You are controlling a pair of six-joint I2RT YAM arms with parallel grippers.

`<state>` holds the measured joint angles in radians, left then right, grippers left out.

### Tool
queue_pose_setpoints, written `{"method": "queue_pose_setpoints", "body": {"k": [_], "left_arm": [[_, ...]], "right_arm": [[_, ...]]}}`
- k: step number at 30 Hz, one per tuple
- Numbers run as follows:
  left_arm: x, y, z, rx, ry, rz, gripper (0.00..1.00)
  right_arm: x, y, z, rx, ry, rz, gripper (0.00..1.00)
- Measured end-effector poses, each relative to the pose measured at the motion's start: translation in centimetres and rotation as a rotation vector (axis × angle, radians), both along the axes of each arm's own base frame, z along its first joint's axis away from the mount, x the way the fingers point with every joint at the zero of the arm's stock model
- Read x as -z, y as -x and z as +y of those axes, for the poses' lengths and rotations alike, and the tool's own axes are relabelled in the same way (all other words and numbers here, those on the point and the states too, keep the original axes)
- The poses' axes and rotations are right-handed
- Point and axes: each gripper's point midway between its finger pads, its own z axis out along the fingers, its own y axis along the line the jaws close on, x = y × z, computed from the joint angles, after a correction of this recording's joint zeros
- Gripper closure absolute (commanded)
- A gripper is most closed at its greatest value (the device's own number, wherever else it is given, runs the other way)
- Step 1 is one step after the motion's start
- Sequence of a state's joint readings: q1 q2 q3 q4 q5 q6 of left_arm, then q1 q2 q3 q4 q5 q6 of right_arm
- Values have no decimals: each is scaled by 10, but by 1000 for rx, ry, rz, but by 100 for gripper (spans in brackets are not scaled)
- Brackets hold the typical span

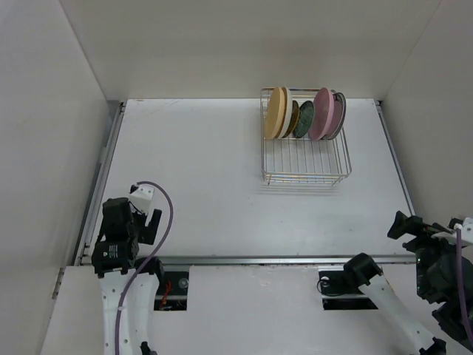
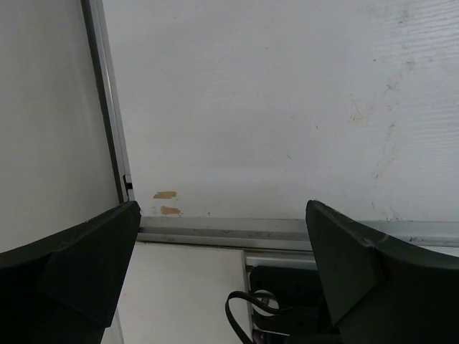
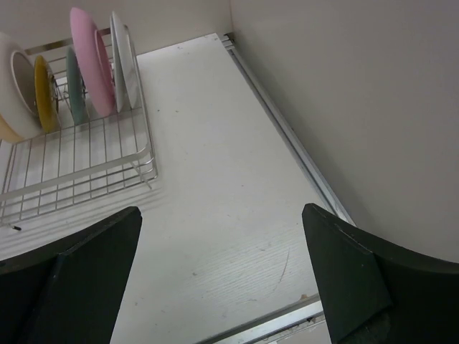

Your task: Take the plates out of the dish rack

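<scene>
My left claw (image 2: 222, 209) and right claw (image 3: 222, 211) gape wide and empty, well apart from the dish rack (image 1: 305, 159). Plates (image 1: 304, 115) at its far end overlap, faces partly hidden.

dish rack (image 1: 306, 179): thin silver metal wire, bright and shiny
pink plate (image 3: 87, 61): smooth, slight sheen
tan-yellow plate (image 1: 276, 112): smooth, even finish
table (image 3: 215, 179): white, matt, fine grain, light scuffs
edge rail (image 2: 287, 231): bare metal, dull sheen
left fingers (image 2: 86, 261): black, matt, plastic-looking
cable (image 1: 168, 222): purple, smooth sheath
</scene>
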<state>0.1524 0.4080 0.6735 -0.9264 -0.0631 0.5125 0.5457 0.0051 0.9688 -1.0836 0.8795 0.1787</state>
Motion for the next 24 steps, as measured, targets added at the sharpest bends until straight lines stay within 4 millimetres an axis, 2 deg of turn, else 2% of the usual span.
{"method": "queue_pose_setpoints", "body": {"k": [4, 6, 9, 11, 13, 15, 16, 20, 22, 24], "left_arm": [[3, -3, 1, -6, 7, 28, 0], [2, -7, 1, -11, 13, 32, 0], [-10, -16, 0, -2, 25, 33, 0], [-30, -28, -4, 18, 42, 8, 0], [-57, -45, -8, 49, 60, -40, 0], [-80, -60, -14, 88, 86, -72, 0], [-88, -67, -17, 107, 98, -79, 0], [-106, -87, -31, 178, 173, -35, 0], [-105, -97, -37, 211, 209, -9, 0], [-97, -106, -42, 230, 244, 28, 0]], "right_arm": [[-2, 1, 0, -1, -2, -5, 0], [-12, 5, -3, -2, -9, -36, 0], [-47, 15, -12, 4, -17, -112, 0], [-78, 11, -12, 14, 10, -131, 0], [-105, -13, -1, 25, 70, -87, 0], [-127, -56, 23, 27, 139, -20, 0], [-129, -81, 40, 10, 177, 25, 0], [-107, -169, 105, -71, 300, 196, 0], [-98, -201, 130, -107, 324, 247, 0], [-101, -228, 152, -141, 318, 254, 8]]}}
